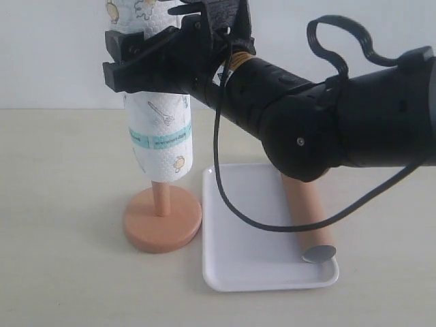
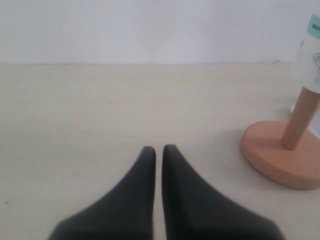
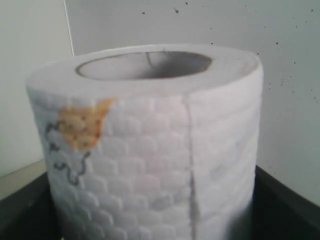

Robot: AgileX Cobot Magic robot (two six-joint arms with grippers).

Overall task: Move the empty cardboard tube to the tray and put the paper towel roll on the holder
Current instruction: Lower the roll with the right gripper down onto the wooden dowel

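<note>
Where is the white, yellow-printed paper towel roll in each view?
Exterior view: the white, yellow-printed paper towel roll upper left, over the orange-brown wooden holder.
Left wrist view: only the roll's teal-banded end, cut by the picture's edge, above the holder.
Right wrist view: the roll fills the picture.
Shared landmark: the holder; absent from the right wrist view.

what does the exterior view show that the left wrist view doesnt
Only the exterior view: the tray with the empty cardboard tube lying in it, and the right claw gripping the paper towel roll, which sits part-way down the pole of the holder. Only the left wrist view: the left claw, fingers together, holding nothing above the table. Both: the holder, with the roll's lower end above its base.
</note>
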